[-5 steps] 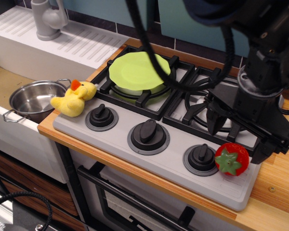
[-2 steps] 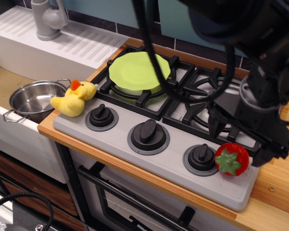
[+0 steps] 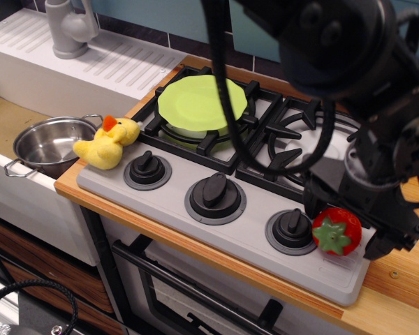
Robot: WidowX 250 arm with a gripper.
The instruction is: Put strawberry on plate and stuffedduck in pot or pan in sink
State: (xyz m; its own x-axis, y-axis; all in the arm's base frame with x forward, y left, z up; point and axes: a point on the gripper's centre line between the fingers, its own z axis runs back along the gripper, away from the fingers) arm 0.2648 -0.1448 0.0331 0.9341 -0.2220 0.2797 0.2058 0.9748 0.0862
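Single view, observation.image, task status as I read it from the console. Item one, strawberry (image 3: 336, 231): not yet placed; it sits on the grey stove panel at the front right of the counter (image 3: 398, 269), just right of the rightmost knob (image 3: 291, 227), well apart from the plate. Item two, plate (image 3: 197, 102): lime green, bare, resting on the left burner grate toward the back of the counter. Item three, stuffedduck (image 3: 107, 143): not yet placed; it lies on the left end of the stove panel at the counter's left edge, its tail end overlapping the pot's rim in the picture, though I cannot tell whether it touches. Item four, pot (image 3: 47, 146): stainless, empty, standing in the sink (image 3: 7, 118) just past that left edge, near the white drainboard and grey faucet (image 3: 68, 28). Item five, gripper (image 3: 349, 209): lowered over the strawberry, its dark fingers (image 3: 315, 201) spread wide and standing either side of the fruit, nothing held; I judge it poised to close, with neither finger clearly in contact. Progress: neither of the two placements is done; I take the strawberry grasp to be the step in hand, with the lift to the plate and the whole duck transfer left. Markings: no brand, label or legible writing on stove, knobs, pot, plate or arm.
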